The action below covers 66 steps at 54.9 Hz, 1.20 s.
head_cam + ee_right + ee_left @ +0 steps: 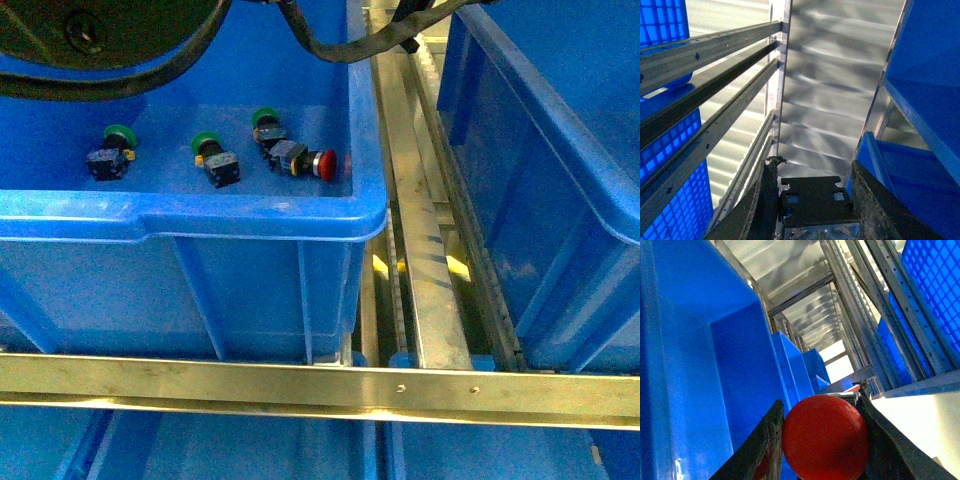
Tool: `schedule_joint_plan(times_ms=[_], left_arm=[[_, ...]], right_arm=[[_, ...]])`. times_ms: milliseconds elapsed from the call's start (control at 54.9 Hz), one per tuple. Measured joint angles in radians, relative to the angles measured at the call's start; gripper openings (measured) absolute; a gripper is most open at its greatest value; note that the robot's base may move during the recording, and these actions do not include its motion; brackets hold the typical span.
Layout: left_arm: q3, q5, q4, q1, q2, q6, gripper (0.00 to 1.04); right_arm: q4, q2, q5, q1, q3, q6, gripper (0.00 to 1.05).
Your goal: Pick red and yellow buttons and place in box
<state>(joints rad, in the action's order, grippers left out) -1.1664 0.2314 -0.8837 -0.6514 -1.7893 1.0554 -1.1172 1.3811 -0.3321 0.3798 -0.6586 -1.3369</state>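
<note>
In the left wrist view my left gripper [822, 440] is shut on a red button [825, 437]; its round red cap fills the gap between the dark fingers. In the right wrist view my right gripper [812, 200] is shut on a button switch [815, 201]; only its dark blocky body shows, the cap colour is hidden. In the front view neither gripper shows. A second red button [308, 160] lies in the left blue bin [190, 215] near its right wall. No yellow button shows.
Three green-capped switches [111, 151], [213, 158], [266, 126] lie in the same left bin. A second blue bin [560, 170] stands at the right. Metal rails [420, 250] run between the bins and a steel bar [320, 385] crosses the front. Dark cables [340, 40] hang above.
</note>
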Motion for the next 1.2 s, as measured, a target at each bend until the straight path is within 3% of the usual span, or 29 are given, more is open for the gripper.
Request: schedule_joint_plan(times_ms=[492,620,838,1203], left_arm=[[-0.057,-0.023,0.022,-0.013,-0.049,0.001,0.33],[-0.068,-0.124,0.021,-0.012,-0.053,-0.070,0.61],[-0.069,-0.154,0.019,-0.010,-0.051,-0.094,0.99],[0.076,-0.235,0.030,0.062,0.179,-0.204,0.97]], right_arm=[[0.014,-0.004,0.067,-0.082,0.022,-0.041,0.32],[0.014,-0.015,0.078,-0.108,0.033,-0.044,0.32],[0.014,-0.015,0.074,-0.126,0.041,-0.044,0.31],[0.060,-0.016,0.063,-0.114,0.046,0.007,0.31]])
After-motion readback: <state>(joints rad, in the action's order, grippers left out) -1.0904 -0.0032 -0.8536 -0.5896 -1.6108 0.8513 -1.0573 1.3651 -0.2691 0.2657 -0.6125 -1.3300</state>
